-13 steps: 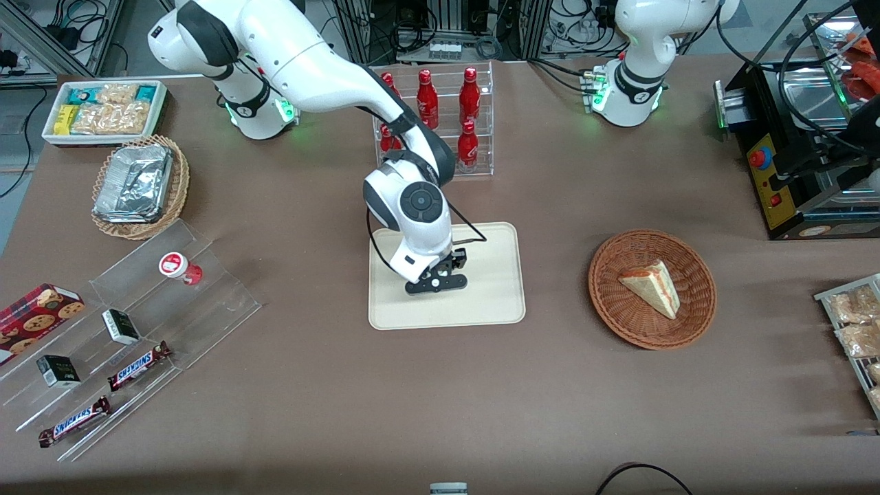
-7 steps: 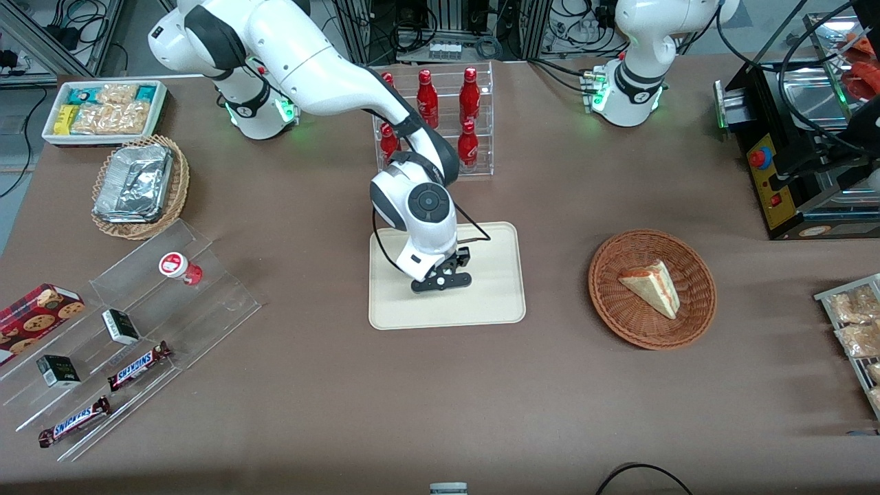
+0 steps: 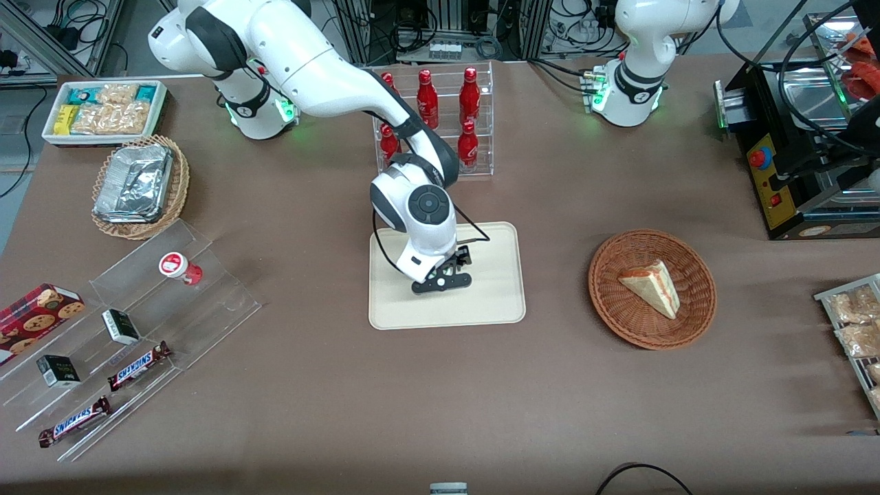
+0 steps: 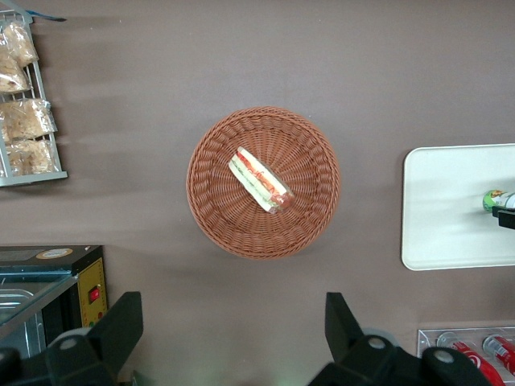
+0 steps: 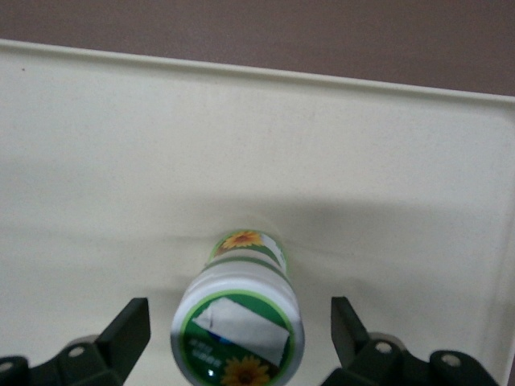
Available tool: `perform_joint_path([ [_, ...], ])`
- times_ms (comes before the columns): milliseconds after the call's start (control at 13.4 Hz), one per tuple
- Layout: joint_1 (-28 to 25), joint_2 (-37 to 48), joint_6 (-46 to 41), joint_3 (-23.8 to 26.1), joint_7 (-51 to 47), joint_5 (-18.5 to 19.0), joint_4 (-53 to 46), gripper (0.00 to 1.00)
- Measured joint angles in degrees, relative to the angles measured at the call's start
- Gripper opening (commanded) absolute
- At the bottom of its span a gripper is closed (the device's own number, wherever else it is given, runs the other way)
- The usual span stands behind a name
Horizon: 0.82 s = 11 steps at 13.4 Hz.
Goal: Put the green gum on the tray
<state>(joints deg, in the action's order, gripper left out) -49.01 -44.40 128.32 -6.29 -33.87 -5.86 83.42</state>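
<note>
The green gum (image 5: 239, 326) already stands upright on the tray (image 3: 495, 302), near the tray's middle, so by my reading the placing itself is as good as done and only the arm's withdrawal is left. In the right wrist view the bottle's base meets the cream floor of the tray and its shadow spreads around it, which suggests it rests there rather than hangs. The gripper (image 5: 240, 334) sits low over the tray with the bottle between its fingers (image 5: 129, 330), and these are spread wide apart: bare tray shows on each side of the bottle, and neither finger touches it. From the front the bottle is mostly hidden under the wrist. The red-labelled bottle (image 3: 177, 265) lies well off at about nine o'clock from the tray on the counter (image 3: 412, 399), untouched.
</note>
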Motion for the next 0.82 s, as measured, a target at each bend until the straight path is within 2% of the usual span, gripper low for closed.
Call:
perform_joint_path([
  [823,0.6,2.4,-2.1,-0.7,3.2,0.0,-1.4,1.0],
])
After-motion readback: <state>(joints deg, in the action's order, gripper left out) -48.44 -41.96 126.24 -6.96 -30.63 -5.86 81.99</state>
